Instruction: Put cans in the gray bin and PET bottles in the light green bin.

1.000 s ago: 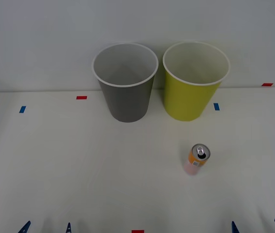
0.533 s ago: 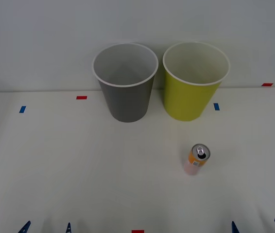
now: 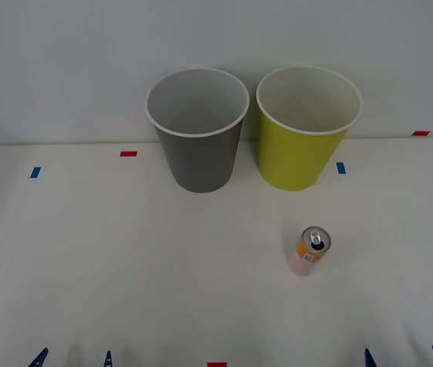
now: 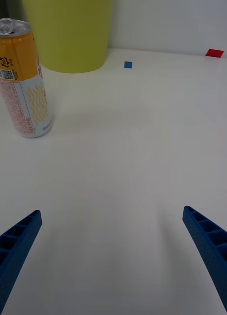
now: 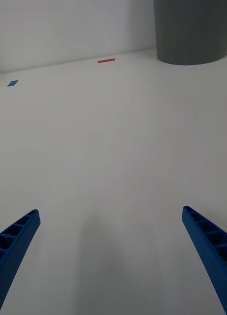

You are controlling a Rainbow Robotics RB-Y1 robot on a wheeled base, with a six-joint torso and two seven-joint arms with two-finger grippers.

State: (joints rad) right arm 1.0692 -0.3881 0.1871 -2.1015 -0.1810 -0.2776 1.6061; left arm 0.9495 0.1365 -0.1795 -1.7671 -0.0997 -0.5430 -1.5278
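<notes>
Front view: gray bin [image 3: 197,134] and green bin [image 3: 307,130] sit side by side at the tabletop's [image 3: 125,260] far edge, can [image 3: 310,250] upright nearer, right of centre, apart from both. Right wrist: right claw [image 4: 113,256] released, can ahead. Left wrist: left claw [image 5: 113,256] released over bare tabletop.

My work surface is a white table [image 3: 86,260]. Standing on it at the far edge are the gray bin [image 3: 198,157] and, just beside it on my right, the light green bin [image 3: 301,157]. One can [image 3: 310,251] stands upright nearer me, in front of the light green bin. Red tape marks [image 3: 128,154] and blue tape marks [image 3: 35,172] lie flat on the surface.
</notes>
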